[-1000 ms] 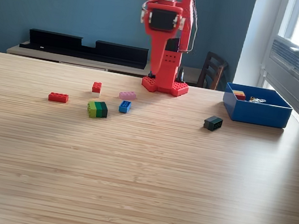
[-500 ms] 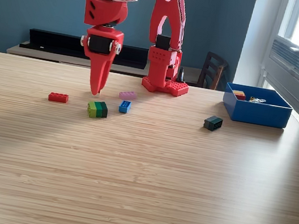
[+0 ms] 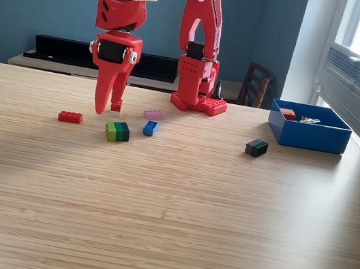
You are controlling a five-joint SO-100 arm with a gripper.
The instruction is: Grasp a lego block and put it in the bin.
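- Exterior view: the red arm (image 3: 200, 13) is reaching out over the table (image 3: 167, 208), and its claw (image 3: 106, 105) is pointing straight down.
- A second ago the arm was folded up by its base. Half a second ago the claw was hanging over the small red block. Now it is sitting a little more to the view's left and a bit lower.
- The claw's two tips are showing a small gap now, so it is partly spread. It is holding nothing.
- The small red block (image 3: 116, 104) is peeking out just behind the tip at the view's right. I cannot tell if they are touching.
- I think the arm is getting ready to come down on a block, so the job is only starting.
- Other blocks are lying close by: a flat red block (image 3: 70, 117) to the view's left, a green block (image 3: 117, 131) just below the claw, a blue block (image 3: 150, 128) and a pink block (image 3: 154, 113) to the view's right.
- A dark block (image 3: 256, 147) is lying well apart, nearer the bin.
- The bin (image 3: 308, 135) is sitting far off at the view's right, with a few small things already in it.
- The green block is sitting close, so the claw could bump it going down.
- Nothing is standing in the way between the blocks and the bin.
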